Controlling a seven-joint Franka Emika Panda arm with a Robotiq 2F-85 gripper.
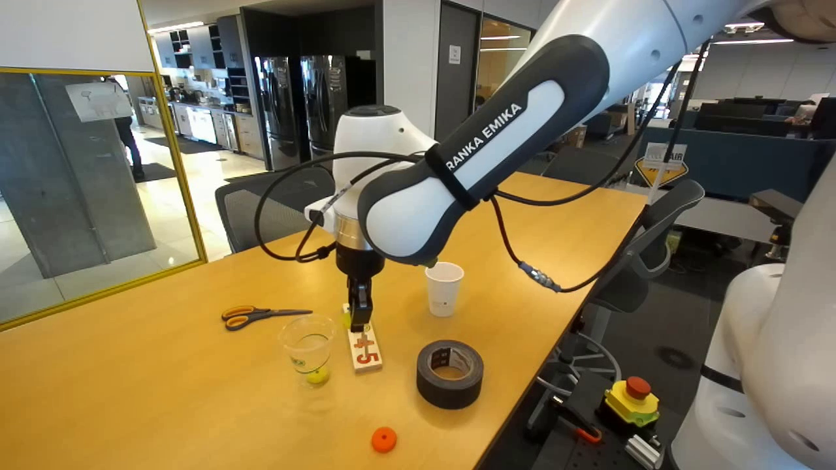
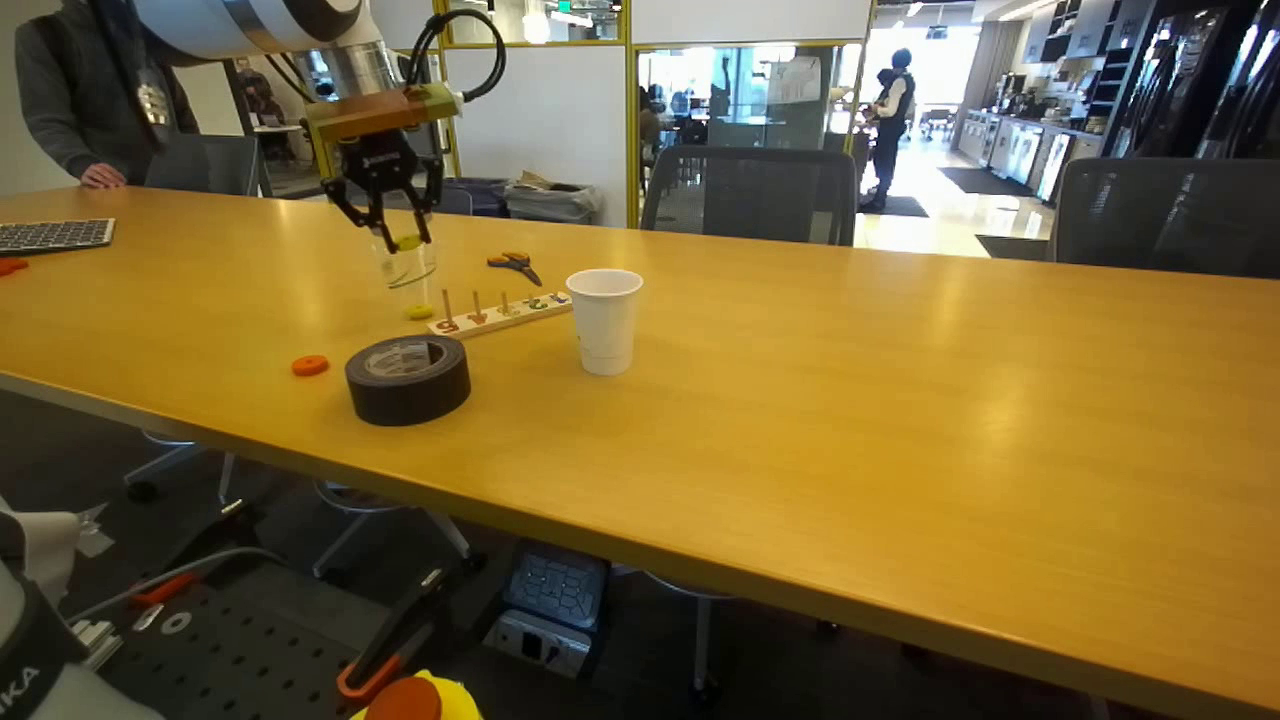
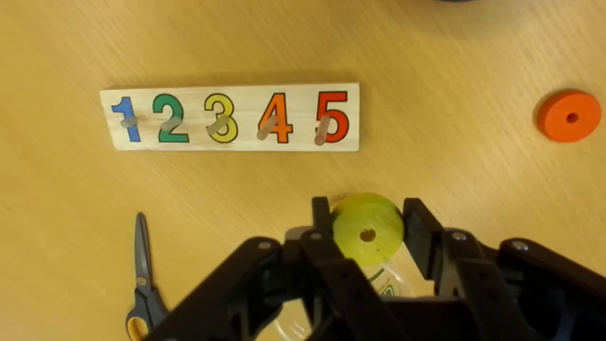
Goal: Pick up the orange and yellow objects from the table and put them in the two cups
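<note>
My gripper (image 1: 359, 325) is shut on a yellow disc (image 3: 368, 248) with a hole in its middle, held above the table (image 1: 196, 398). In the wrist view the disc overlaps the edge of the clear cup (image 1: 307, 343), which is mostly hidden behind the fingers. In an exterior view the fingertips (image 2: 408, 243) line up with the cup's upper part. Another yellow disc (image 1: 318, 374) shows through the clear cup's wall at its bottom. An orange disc (image 1: 384, 439) lies on the table; it also shows in the wrist view (image 3: 569, 116). The white cup (image 1: 444, 294) stands upright; the bottom of its inside is hidden.
A wooden number board (image 3: 301, 113) with upright pegs lies beside the clear cup. A black tape roll (image 1: 444, 391) lies between orange disc and white cup. Orange-handled scissors (image 1: 245, 316) lie behind the clear cup. A keyboard (image 2: 57, 235) and a person (image 2: 75, 110) are at the table's far end.
</note>
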